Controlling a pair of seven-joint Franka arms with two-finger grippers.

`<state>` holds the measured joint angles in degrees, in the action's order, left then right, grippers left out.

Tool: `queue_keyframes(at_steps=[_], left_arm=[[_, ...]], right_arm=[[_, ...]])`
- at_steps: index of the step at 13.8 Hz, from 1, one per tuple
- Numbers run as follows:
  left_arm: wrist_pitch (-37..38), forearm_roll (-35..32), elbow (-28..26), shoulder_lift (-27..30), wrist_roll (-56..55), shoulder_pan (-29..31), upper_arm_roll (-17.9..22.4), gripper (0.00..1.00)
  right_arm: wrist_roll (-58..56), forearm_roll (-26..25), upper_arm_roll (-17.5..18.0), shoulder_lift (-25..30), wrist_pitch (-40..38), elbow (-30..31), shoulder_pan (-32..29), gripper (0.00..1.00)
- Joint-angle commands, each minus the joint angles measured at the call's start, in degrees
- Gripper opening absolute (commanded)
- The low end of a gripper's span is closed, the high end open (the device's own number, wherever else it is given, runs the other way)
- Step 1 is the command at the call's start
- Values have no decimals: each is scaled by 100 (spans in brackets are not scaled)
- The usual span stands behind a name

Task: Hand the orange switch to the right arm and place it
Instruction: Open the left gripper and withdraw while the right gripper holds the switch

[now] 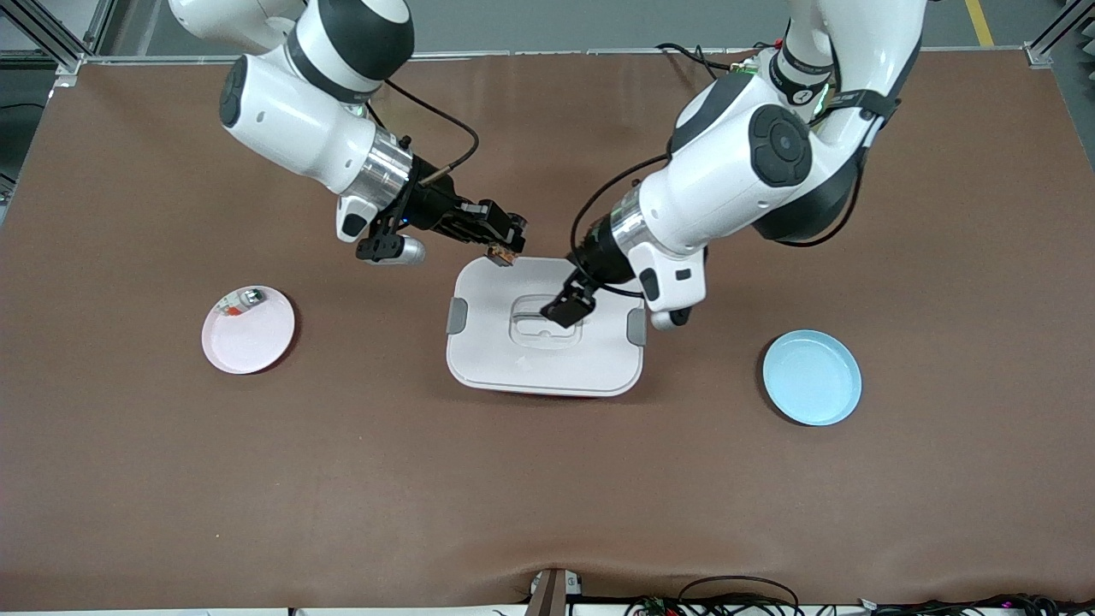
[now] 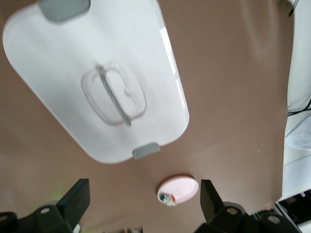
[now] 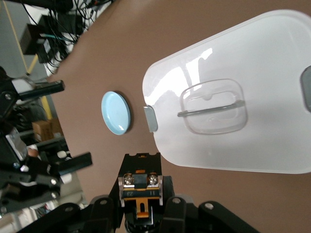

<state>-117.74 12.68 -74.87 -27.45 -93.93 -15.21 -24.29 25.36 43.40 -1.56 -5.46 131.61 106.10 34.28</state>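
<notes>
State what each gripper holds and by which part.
Right gripper pinches the orange switch by its sides, over the white box. Left gripper, jaws open, holds nothing.
</notes>
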Motion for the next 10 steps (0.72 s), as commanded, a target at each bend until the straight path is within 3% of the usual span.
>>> queue_keyframes(at_steps=[1, 5, 8, 10], left_arm=[[434, -379, -19, 125, 488, -8, 249, 100], [1059, -818, -27, 371, 1910, -8, 732, 100], [1455, -1170, -36, 450, 2973, 246, 926, 100], [1700, -1250, -54, 529, 3755, 553, 935, 100]], right_arm=[[-196, -751, 42, 10, -1116, -579, -394, 0], [-1862, -1629, 42, 54, -2839, -1011, -956, 0], [-3787, -2702, 42, 195, -3483, -994, -1352, 0], [-5061, -3064, 42, 230, -3703, -960, -1703, 0]])
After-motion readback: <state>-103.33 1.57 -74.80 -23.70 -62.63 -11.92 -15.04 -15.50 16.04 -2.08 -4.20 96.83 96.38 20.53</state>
